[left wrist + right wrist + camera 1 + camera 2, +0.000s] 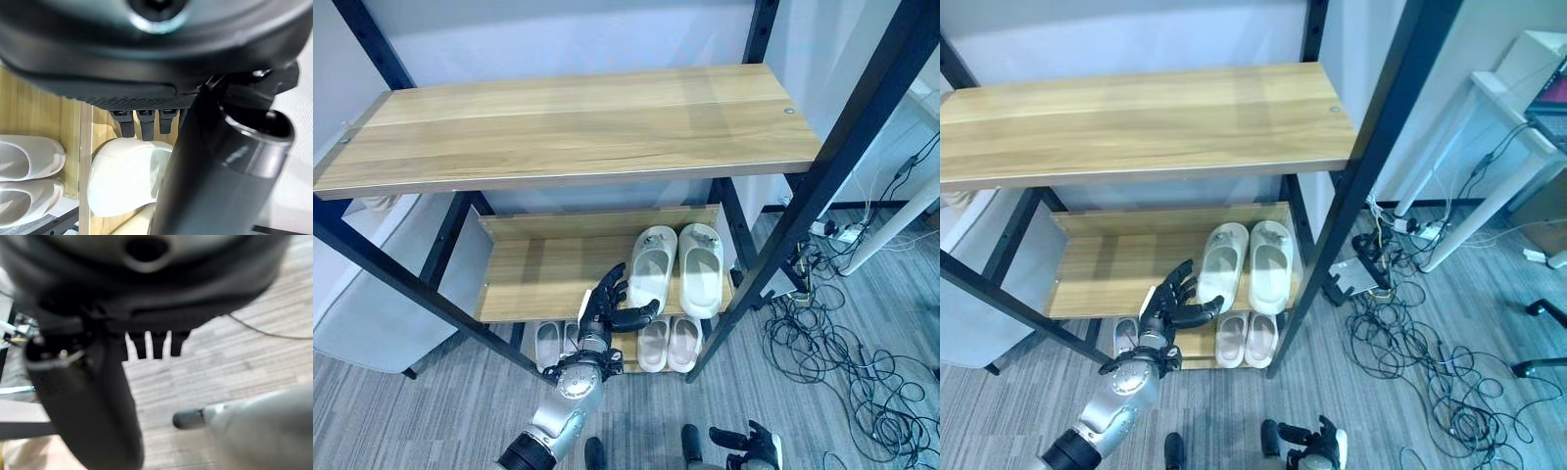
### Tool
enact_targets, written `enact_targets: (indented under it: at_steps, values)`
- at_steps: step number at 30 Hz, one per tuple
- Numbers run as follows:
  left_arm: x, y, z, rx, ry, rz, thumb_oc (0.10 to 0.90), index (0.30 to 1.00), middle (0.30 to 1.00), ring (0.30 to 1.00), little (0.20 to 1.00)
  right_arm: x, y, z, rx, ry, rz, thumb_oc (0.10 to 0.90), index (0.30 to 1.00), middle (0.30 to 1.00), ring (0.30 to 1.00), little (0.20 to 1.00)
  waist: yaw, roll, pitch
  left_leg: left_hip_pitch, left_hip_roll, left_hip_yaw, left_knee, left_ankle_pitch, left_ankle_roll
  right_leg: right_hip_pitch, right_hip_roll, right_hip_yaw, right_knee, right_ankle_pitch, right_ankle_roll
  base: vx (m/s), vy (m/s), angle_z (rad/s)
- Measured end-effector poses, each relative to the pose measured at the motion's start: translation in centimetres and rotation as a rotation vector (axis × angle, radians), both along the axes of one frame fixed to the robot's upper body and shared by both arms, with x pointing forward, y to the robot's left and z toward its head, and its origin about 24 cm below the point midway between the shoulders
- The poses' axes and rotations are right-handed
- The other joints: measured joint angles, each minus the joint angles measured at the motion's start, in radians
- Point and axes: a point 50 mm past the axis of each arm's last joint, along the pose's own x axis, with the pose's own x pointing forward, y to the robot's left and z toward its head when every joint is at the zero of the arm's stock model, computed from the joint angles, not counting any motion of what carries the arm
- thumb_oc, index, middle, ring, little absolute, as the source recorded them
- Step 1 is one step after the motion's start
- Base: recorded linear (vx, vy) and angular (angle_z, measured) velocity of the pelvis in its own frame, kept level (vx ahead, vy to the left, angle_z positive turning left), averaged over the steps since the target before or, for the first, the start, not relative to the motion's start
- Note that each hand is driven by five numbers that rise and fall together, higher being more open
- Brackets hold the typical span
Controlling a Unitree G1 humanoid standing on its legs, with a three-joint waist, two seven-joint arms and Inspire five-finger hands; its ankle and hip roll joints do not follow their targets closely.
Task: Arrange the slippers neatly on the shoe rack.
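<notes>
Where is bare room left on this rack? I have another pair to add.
The top shelf is bare. The middle shelf is free left of the white slippers, where the open left hand hovers. The bottom shelf is crowded with two pairs.

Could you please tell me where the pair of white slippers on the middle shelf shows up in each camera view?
Left eye view: the pair of white slippers lies at the middle shelf's right end, beside the left hand.
Right eye view: the same pair, just below centre.
Left wrist view: one slipper lies past the fingers.
Right wrist view: floor instead.
Shared landmark: the black rack post.
</notes>
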Motion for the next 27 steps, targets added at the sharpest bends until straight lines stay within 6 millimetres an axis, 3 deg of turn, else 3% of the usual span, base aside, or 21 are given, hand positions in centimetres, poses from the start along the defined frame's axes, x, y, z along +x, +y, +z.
enact_targets:
  at_steps: [13,21,27]
  values:
    - [0.0,-0.1,-0.5,-0.006,0.026,0.007,0.800,0.900,0.900,0.900,0.900,0.0,0.3,0.0,0.004,0.001,-0.001,0.800,0.900,0.900,0.900,0.900,-0.002,0.000,0.000,0.011,0.000,0.001,0.000,-0.001,0.000,0.011,0.000,0.001,0.000,0.000,0.000,0.00,-0.008,0.00]
    - [-0.5,-2.0,-0.7,-0.006,0.043,-0.058,0.800,0.900,0.900,0.900,0.900,-0.1,0.7,-0.1,0.003,0.007,0.026,0.800,0.900,0.900,0.900,0.900,-0.002,-0.008,-0.012,0.012,-0.001,0.002,0.000,-0.001,0.001,0.012,-0.001,0.003,0.000,0.000,0.000,0.00,0.000,0.00]
    - [-0.5,-2.2,-1.0,-0.005,0.060,-0.056,0.800,0.900,0.900,0.900,0.900,-0.3,1.0,-0.2,0.008,0.013,0.033,0.800,0.900,0.900,0.900,0.900,-0.003,-0.013,-0.026,0.014,-0.002,0.008,0.000,-0.001,0.001,0.011,-0.003,0.011,0.000,0.000,0.000,0.00,-0.005,-0.01]
